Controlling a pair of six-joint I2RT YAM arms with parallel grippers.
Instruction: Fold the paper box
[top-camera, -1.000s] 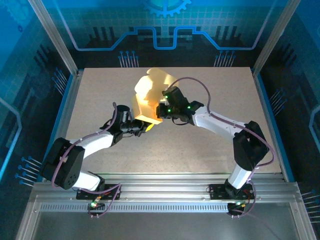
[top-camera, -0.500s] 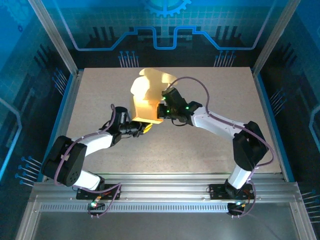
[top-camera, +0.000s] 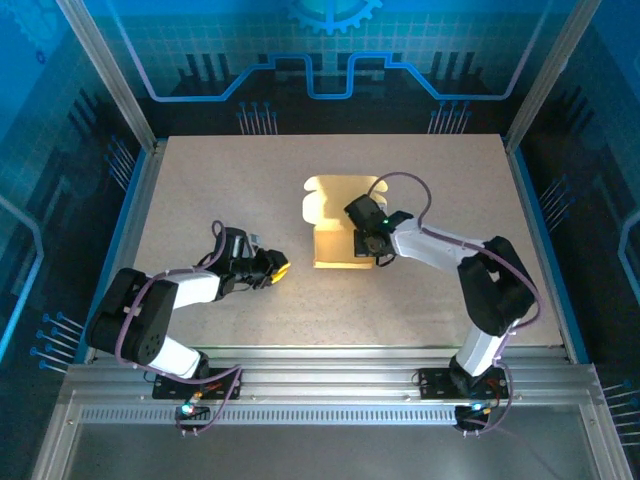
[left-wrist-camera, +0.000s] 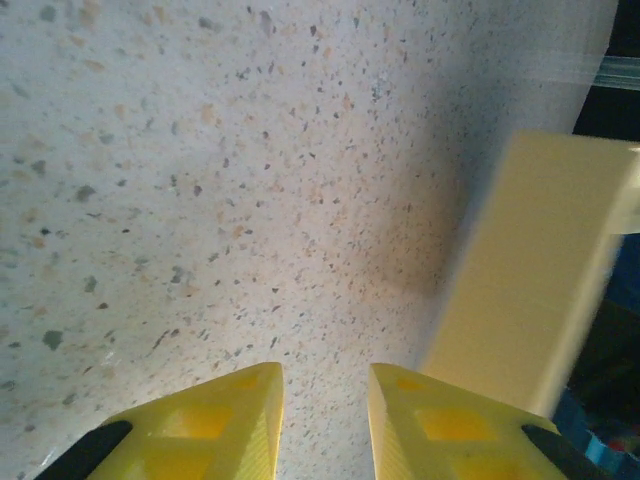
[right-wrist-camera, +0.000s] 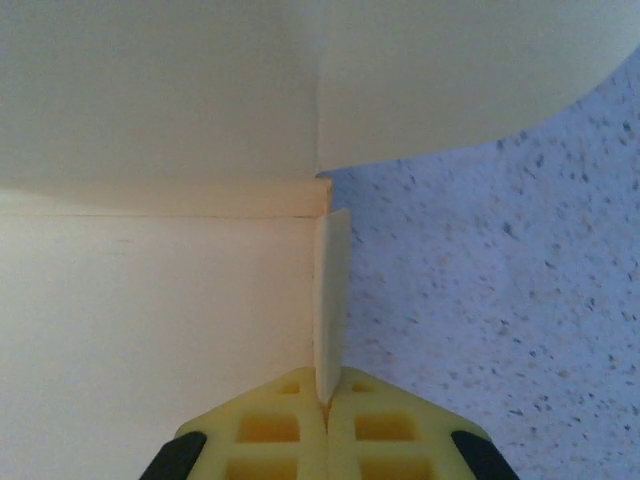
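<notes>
The paper box (top-camera: 334, 212) is pale yellow card, partly folded, lying on the table just right of centre with its rounded flap toward the back. My right gripper (top-camera: 364, 243) is at its right side. In the right wrist view that gripper (right-wrist-camera: 327, 395) is shut on a thin upright side flap (right-wrist-camera: 332, 290), beside the flat panel of the box (right-wrist-camera: 150, 310). My left gripper (top-camera: 279, 268) rests low to the left of the box, apart from it. Its yellow fingers (left-wrist-camera: 215, 425) stand open over bare table, with the box wall (left-wrist-camera: 540, 290) to their right.
The speckled table (top-camera: 200, 180) is bordered by aluminium frame posts and blue walls at the back and sides. A metal rail runs along the near edge by both arm bases.
The box was raised between both grippers and now lies lower on the table, further right. The left gripper has let go, opened and drawn back to the left.
</notes>
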